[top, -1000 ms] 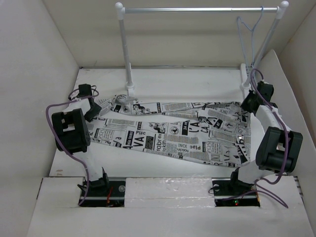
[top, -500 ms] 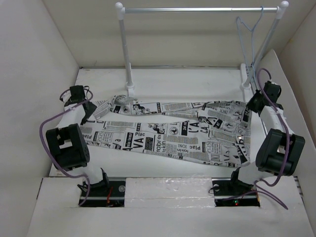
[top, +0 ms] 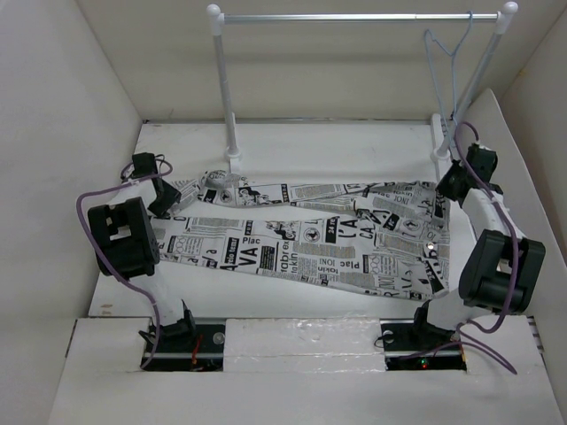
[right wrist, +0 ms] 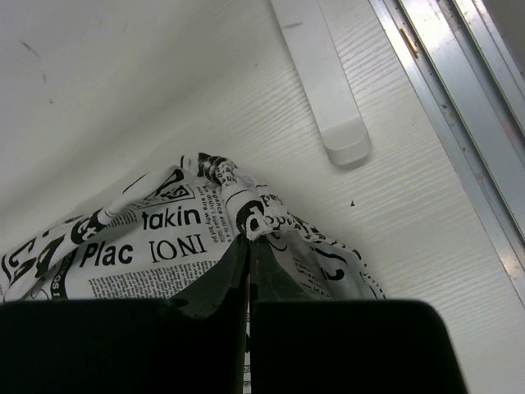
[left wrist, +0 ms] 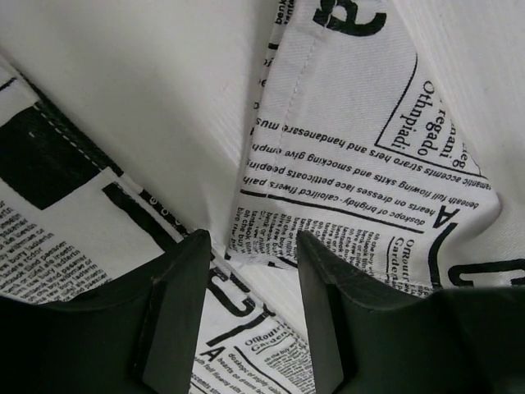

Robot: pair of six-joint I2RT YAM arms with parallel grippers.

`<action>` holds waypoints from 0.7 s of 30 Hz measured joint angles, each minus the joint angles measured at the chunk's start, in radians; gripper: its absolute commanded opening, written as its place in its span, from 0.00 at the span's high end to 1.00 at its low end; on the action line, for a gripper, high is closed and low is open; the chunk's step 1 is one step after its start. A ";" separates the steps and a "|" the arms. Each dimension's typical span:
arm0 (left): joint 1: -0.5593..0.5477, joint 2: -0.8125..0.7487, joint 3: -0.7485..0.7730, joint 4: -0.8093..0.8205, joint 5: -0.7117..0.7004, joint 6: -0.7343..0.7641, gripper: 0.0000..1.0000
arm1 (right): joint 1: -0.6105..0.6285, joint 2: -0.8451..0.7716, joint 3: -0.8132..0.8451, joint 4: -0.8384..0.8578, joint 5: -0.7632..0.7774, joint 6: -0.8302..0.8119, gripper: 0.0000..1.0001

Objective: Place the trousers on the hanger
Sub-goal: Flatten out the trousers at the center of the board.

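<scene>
The trousers [top: 310,235], white with black newspaper print, lie spread flat across the table. The pale blue wire hanger [top: 446,55] hangs from the right end of the silver rail. My left gripper [top: 166,197] is open over the trousers' left end; in the left wrist view its fingers [left wrist: 176,312] straddle the printed cloth [left wrist: 361,139] and a strip of bare table. My right gripper [top: 446,184] is shut on a pinched fold of the trousers' far right corner [right wrist: 262,215].
The silver rail [top: 354,17] on two white posts stands at the back, its left post foot [top: 233,159] just behind the trousers. A white post foot [right wrist: 324,78] and a metal track lie beyond the right gripper. White walls close in on both sides.
The left arm swung out left, then came back over the trousers' left end. The right gripper shifted slightly at the right corner. The trousers have barely moved.
</scene>
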 measured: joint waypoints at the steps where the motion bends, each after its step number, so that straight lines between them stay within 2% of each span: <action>1: -0.001 0.004 0.000 0.005 0.004 0.003 0.60 | 0.005 0.003 0.000 0.001 0.000 0.000 1.00; 3: -0.007 0.011 0.000 0.013 0.007 0.012 0.62 | 0.012 0.010 0.000 0.002 0.000 0.000 1.00; 4: -0.007 0.013 0.000 0.015 0.008 0.013 0.69 | 0.013 0.014 0.000 0.003 0.000 0.001 1.00; 8: -0.010 0.015 -0.019 0.024 0.002 0.021 0.76 | 0.019 0.019 -0.001 0.007 0.000 0.006 1.00; 9: -0.012 0.014 -0.020 0.026 0.003 0.022 0.85 | 0.019 0.019 -0.001 0.007 0.000 0.008 1.00; 10: -0.012 0.014 -0.020 0.027 0.002 0.023 1.00 | 0.019 0.019 -0.001 0.007 0.000 0.011 1.00; 18: -0.012 0.003 -0.019 0.030 0.018 0.035 1.00 | 0.018 0.023 0.002 0.006 0.001 0.019 1.00; 21: -0.012 -0.064 -0.029 0.007 0.044 0.031 1.00 | 0.013 0.023 0.008 0.006 0.006 0.019 1.00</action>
